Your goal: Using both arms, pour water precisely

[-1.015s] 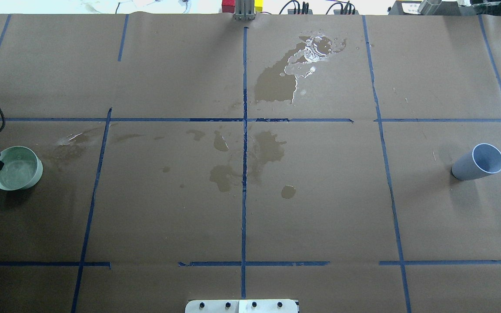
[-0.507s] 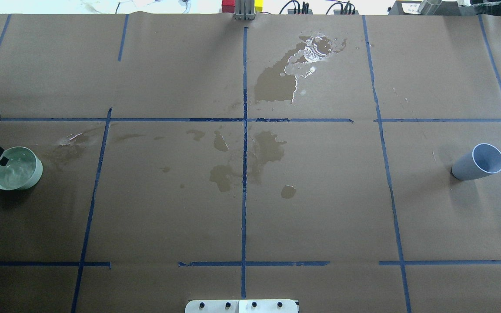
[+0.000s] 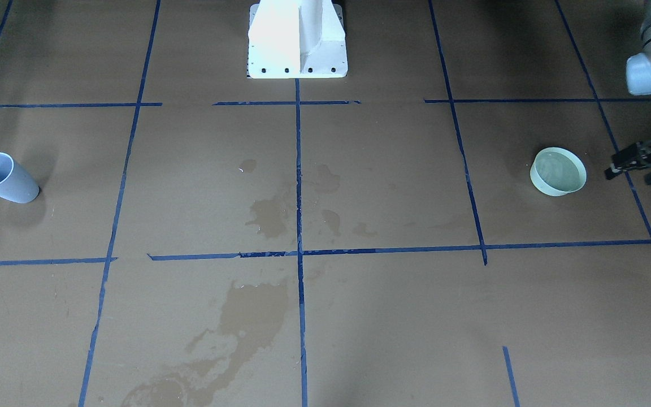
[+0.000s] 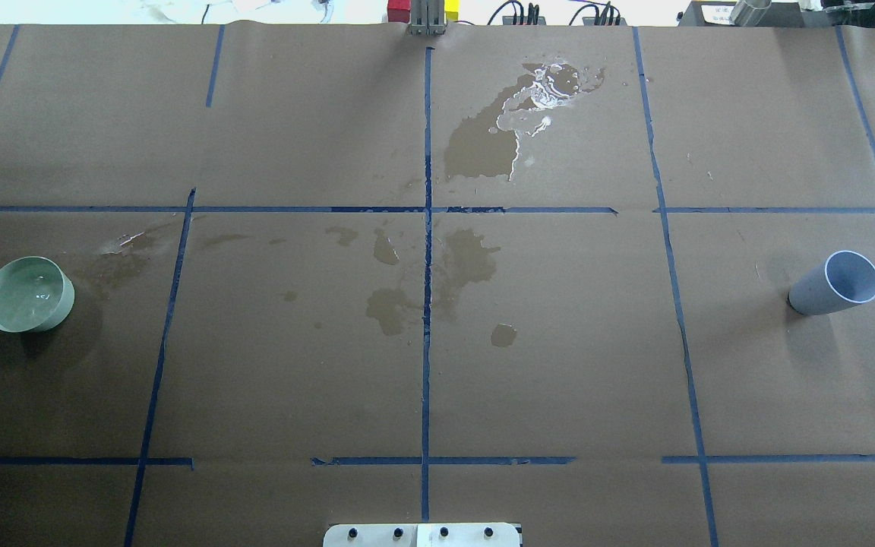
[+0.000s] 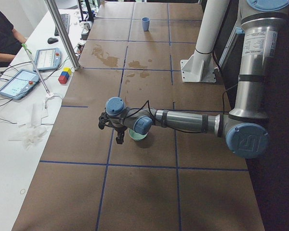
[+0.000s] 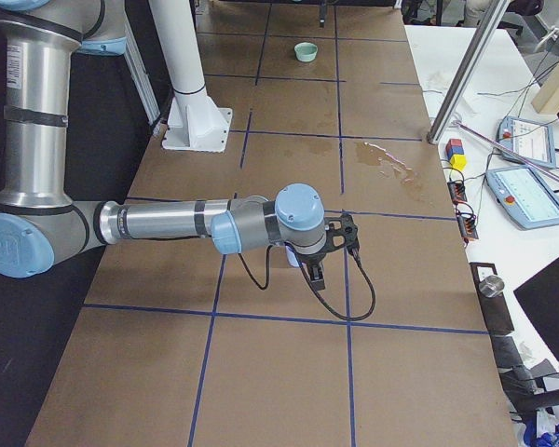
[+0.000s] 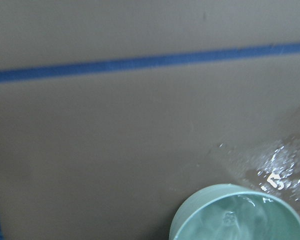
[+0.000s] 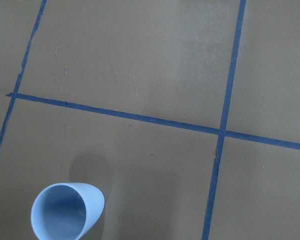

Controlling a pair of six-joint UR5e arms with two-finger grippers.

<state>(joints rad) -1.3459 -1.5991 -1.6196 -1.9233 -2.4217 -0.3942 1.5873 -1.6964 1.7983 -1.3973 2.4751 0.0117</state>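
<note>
Hanging just beside the bowl (image 3: pixel 557 192) of water (image 4: pixel 23 300), left gripper (image 3: pixel 628 176) empty.
Its jaws stand spread; the right gripper (image 6: pixel 317 272) stands wide open too.

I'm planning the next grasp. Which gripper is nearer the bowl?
Left. The left gripper hangs just beside the bowl, apart from it. The right gripper is at the table's opposite end, by the cup.

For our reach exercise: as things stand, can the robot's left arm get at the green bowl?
Probably yes: the left gripper sits just beside the green bowl, apart from it, with nothing standing between them.
</note>
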